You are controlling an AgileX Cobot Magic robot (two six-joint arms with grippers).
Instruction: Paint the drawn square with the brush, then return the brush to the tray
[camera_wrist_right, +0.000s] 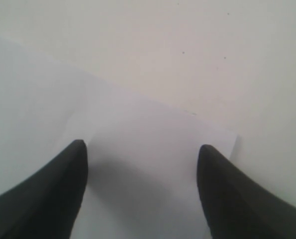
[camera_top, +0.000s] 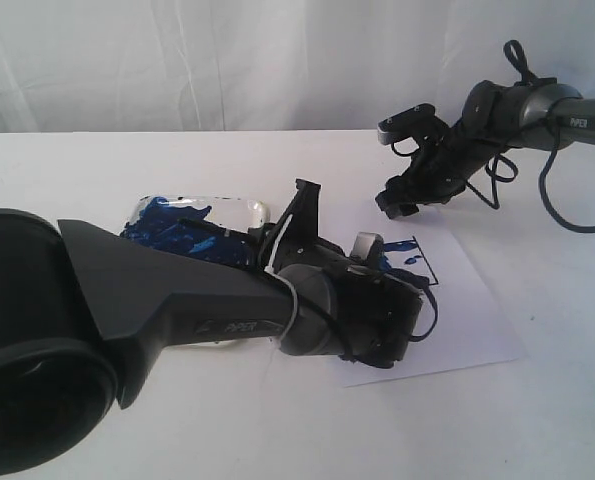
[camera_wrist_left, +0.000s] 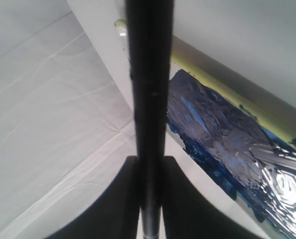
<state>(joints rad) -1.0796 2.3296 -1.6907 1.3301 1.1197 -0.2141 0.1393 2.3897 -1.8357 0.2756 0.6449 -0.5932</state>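
Note:
My left gripper is shut on the black brush, whose shaft runs out from between the fingers over the cream tray, which is smeared with dark blue paint. From outside, the left gripper points at the tray, and the brush shows as a dark shaft running left over it. The drawn square on the white paper carries blue smears and sits just right of the left wrist. My right gripper hangs open above the paper's far side. Its fingers hold nothing.
The white paper sheet lies right of the tray on the white cloth, and one of its corners shows under the right gripper. The left arm's big dark link fills the near left. A white curtain hangs behind the table.

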